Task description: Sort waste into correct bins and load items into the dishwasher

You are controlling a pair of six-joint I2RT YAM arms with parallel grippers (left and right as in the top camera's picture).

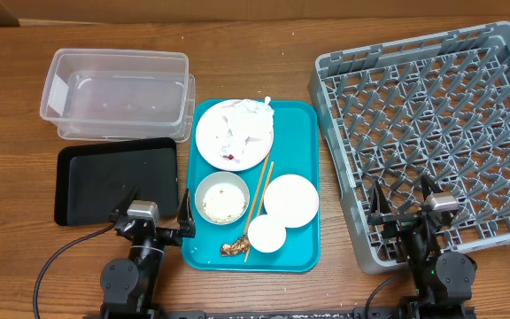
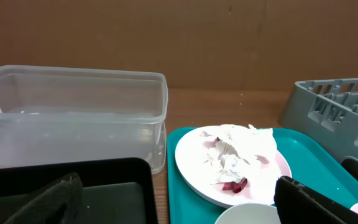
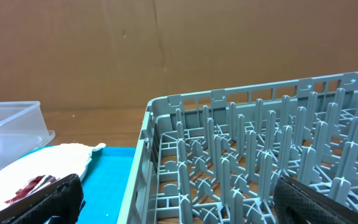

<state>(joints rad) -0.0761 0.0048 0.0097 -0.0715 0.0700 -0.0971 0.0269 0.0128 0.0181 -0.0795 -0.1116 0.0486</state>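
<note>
overhead: my left tool and right tool stand released and empty at the counter's 6 o'clock, either side of the teal rectangular plastic tray for reach.
left wrist: crumpled white paper napkins lie on the large white round plate, with the clear rectangular plastic tub at 10 o'clock.
right wrist: the grey square pegged plastic rack is unloaded, at 3 o'clock.

grey rack clipped at right edge, clear tub cut off left, bowl contents too small to identify, brown scrap indistinct
</note>
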